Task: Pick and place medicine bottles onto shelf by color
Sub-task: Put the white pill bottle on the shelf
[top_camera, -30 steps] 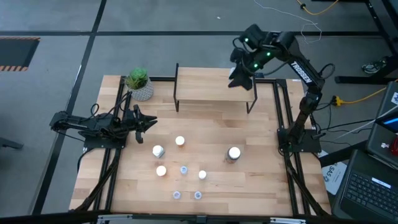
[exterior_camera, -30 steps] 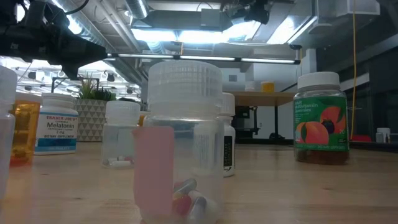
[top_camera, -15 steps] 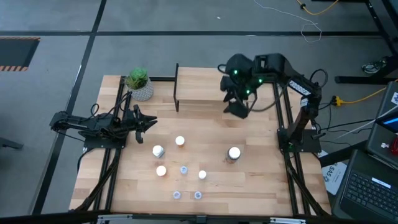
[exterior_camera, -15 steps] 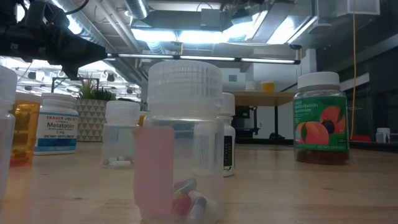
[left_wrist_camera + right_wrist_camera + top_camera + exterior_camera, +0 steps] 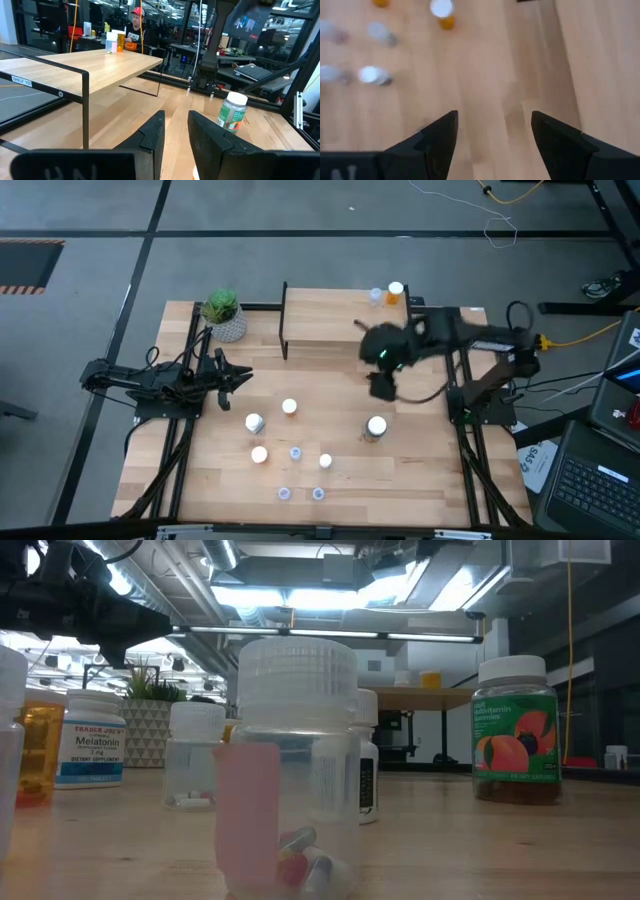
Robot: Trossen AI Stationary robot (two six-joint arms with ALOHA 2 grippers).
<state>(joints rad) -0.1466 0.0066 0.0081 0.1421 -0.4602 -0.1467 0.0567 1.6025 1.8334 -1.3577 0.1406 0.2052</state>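
Two medicine bottles stand at the shelf's (image 5: 330,320) far right corner: an orange one (image 5: 396,292) and a clear-bluish one (image 5: 376,296). On the table stand orange bottles (image 5: 289,407) (image 5: 259,454), a white one (image 5: 254,422), the larger greenish one (image 5: 376,427) and several tiny clear ones (image 5: 296,452). My right gripper (image 5: 383,386) hangs open just off the shelf's near edge, above the table, holding nothing (image 5: 492,130). My left gripper (image 5: 245,376) waits near the table's left side, fingers a little apart (image 5: 176,130).
A green plant in a white pot (image 5: 224,315) stands left of the shelf. Black frame rails (image 5: 185,430) run along the table's left and right sides. Bare wood lies between the shelf and the bottles. In the left wrist view a person (image 5: 134,22) shows beyond the table.
My right gripper has swung from above the shelf's far right corner toward the table's near edge and down, crossing the shelf top and ending just off its near edge. The two bottles at that corner, covered by the arm before, now show from above.
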